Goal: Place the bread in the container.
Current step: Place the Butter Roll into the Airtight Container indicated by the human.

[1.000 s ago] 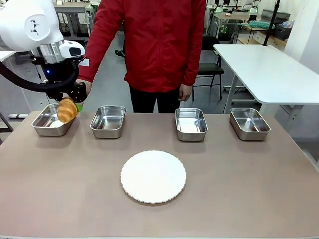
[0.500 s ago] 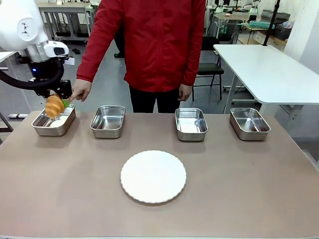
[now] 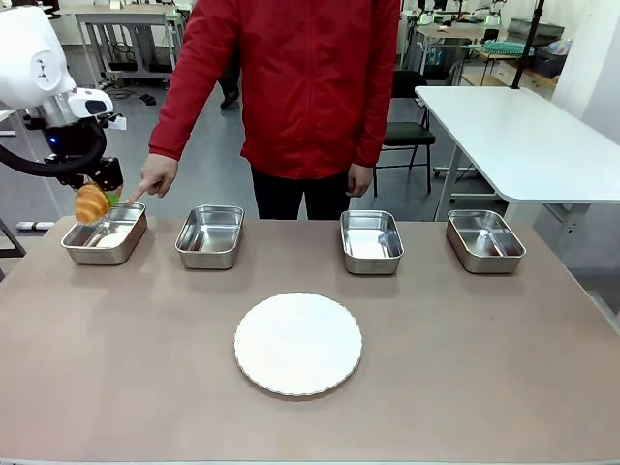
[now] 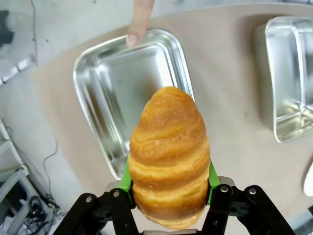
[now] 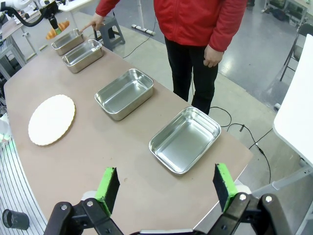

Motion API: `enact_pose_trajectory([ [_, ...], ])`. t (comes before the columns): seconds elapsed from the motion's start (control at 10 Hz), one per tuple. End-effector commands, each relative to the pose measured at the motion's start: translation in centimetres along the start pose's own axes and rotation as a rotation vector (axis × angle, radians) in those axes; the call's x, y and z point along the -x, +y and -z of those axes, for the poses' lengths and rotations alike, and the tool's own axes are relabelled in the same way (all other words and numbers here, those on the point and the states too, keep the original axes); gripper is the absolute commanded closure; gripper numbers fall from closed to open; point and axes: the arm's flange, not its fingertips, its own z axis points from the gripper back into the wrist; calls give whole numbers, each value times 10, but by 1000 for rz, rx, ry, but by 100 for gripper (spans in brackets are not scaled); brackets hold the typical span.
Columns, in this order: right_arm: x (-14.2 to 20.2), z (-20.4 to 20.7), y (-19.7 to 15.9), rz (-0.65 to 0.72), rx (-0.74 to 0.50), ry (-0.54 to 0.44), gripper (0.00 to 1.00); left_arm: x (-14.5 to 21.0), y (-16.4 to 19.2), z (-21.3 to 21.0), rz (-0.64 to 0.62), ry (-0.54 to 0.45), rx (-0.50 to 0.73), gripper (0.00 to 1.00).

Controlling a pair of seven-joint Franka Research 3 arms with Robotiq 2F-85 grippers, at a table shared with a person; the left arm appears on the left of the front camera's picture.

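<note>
Front view: the left gripper (image 3: pixel 97 194), black with green pads, is clamped on the golden-brown ridged croissant (image 3: pixel 91 204) and holds it in the air above the far left edge of the leftmost shallow stainless-steel pan (image 3: pixel 105 234). A person in a red jacket stands across the table, one hand (image 3: pixel 155 175) pointing a finger at that pan's far rim. Judged from this, the carry is nearly over; the next move calls for lowering the bread over the pan's middle, then letting go.

Left wrist view: the croissant (image 4: pixel 169 157) lies roughly flat between the green pads (image 4: pixel 126 177), over the pan's (image 4: pixel 105 88) near rim. The pan's floor is bare. The person's fingertip (image 4: pixel 136 30) touches the far rim, so room is tight there.

Right wrist view: the right gripper (image 5: pixel 166 188) hangs with its jaws wide apart and empty, well apart from that leftmost pan (image 5: pixel 66 40), near the table's (image 5: pixel 112 161) edge.
</note>
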Motion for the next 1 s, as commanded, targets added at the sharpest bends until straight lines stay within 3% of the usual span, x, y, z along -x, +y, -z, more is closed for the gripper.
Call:
enact_pose_trajectory([
  [0.0, -1, -1, 0, -3, -2, -12, 0, -12, 1, 16, 54, -18, 18, 40],
  [0.6, -1, -1, 0, -3, -2, -12, 0, -17, 16, 43, 20, -32, 15, 40],
  [0.7, -1, -1, 0, -3, -2, -12, 0, -17, 19, 45, 9, -18, 5, 0],
  [0.9, -1, -1, 0, -3, -2, -12, 0, -15, 24, 46, 0, -21, 10, 0],
])
